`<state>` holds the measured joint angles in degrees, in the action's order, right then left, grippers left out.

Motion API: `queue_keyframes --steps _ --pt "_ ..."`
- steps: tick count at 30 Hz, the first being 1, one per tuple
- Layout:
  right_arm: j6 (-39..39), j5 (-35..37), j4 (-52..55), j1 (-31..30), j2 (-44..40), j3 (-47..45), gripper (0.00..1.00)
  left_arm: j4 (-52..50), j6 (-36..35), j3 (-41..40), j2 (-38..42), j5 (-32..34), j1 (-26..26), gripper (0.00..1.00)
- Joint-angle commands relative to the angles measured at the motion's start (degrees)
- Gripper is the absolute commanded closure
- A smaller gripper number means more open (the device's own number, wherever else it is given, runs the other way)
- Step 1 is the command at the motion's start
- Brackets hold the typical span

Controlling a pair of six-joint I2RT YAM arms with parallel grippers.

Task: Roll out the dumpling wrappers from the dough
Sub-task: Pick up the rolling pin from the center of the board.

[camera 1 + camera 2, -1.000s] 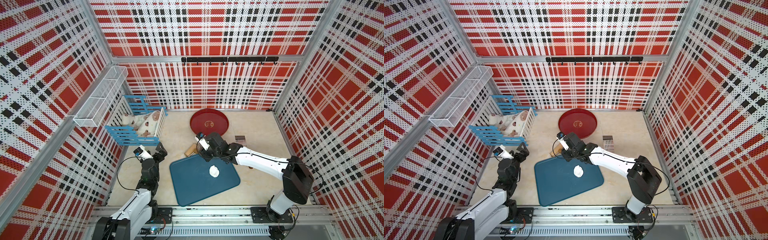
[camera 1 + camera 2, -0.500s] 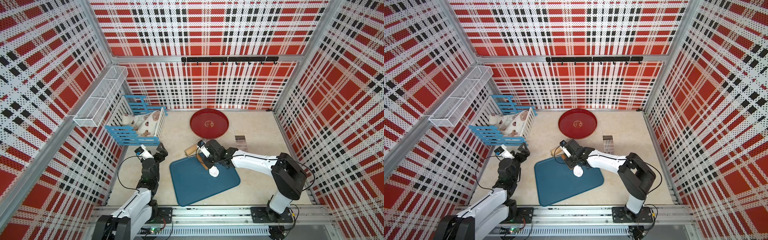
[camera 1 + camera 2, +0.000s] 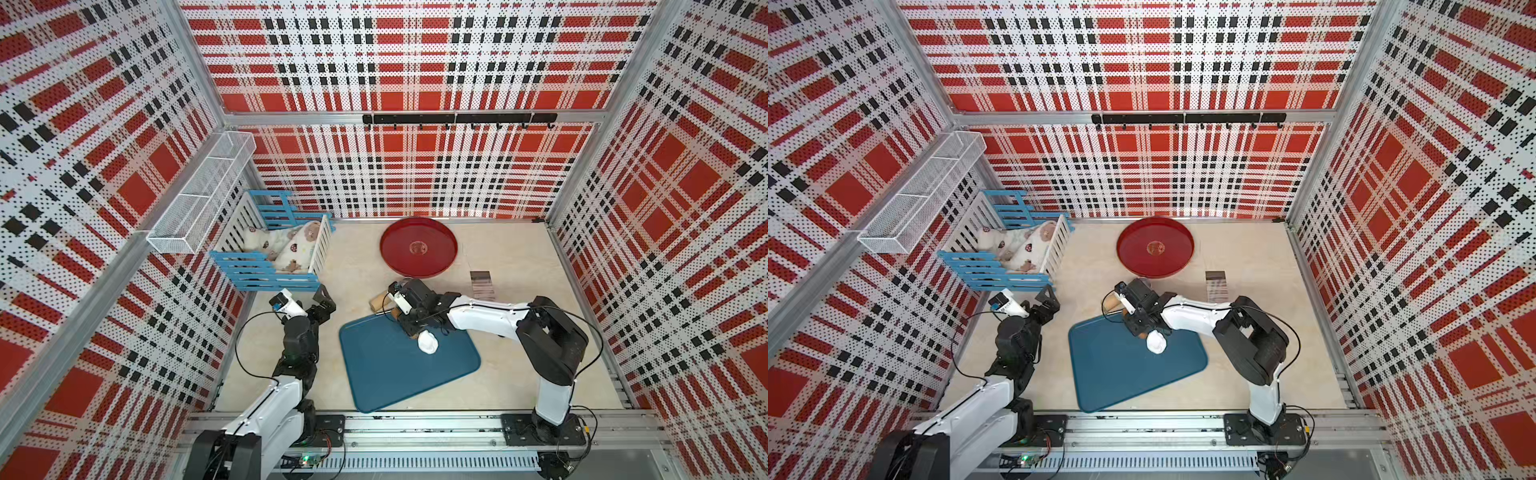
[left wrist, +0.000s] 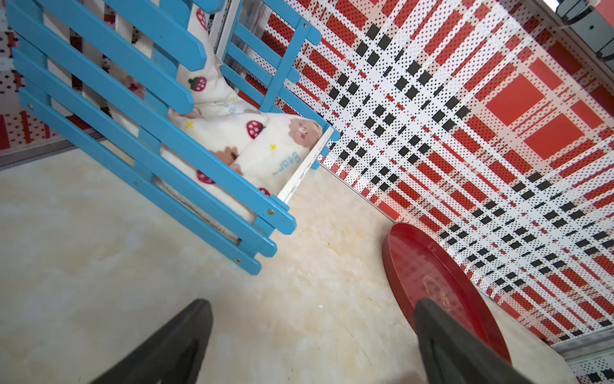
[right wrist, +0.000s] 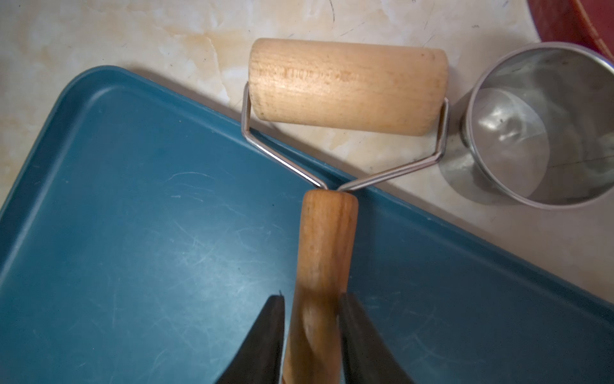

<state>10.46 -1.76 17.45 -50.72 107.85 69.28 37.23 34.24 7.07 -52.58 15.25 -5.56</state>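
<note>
One change is noted: compared with a second ago, the right arm is folded back from its longer reach toward the red plate [image 3: 418,247]. The right end effector [image 3: 409,322] now sits low at the upper edge of the blue tray [image 3: 386,374], near mid-frame in both top views. In the right wrist view its fingers [image 5: 275,332] bracket the handle [image 5: 327,246] of the wooden roller [image 5: 347,86] very closely. Whether they actually clamp it cannot be told, as the lower handle is blurred. The roller's barrel lies on the table [image 5: 99,33] off the tray, upper centre of that view, just beside the metal ring [image 5: 538,126]. The dough [image 3: 428,343] is unmoved. It is a white lump on the tray, just below and right of the right end effector, not yet flattened. No dumpling wrappers are visible. The left end effector [image 4: 312,302] is unchanged, its jaws wide apart and empty over bare table near the blue crib [image 4: 143,133]. Judgement: the task stands at its start, with tool pickup in hand and rolling yet to begin.
</note>
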Motion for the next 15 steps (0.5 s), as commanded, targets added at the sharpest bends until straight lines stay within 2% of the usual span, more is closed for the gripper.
queue_keyframes --steps 1,15 --pt "1.20 -0.20 1.84 -0.04 2.42 2.06 0.66 0.51 -0.66 1.55 -0.24 -0.48 -0.15 0.01" --pt "2.77 4.57 5.75 -1.14 8.13 6.36 0.63 0.54 -0.58 1.54 -0.32 -0.49 -0.23 0.01"
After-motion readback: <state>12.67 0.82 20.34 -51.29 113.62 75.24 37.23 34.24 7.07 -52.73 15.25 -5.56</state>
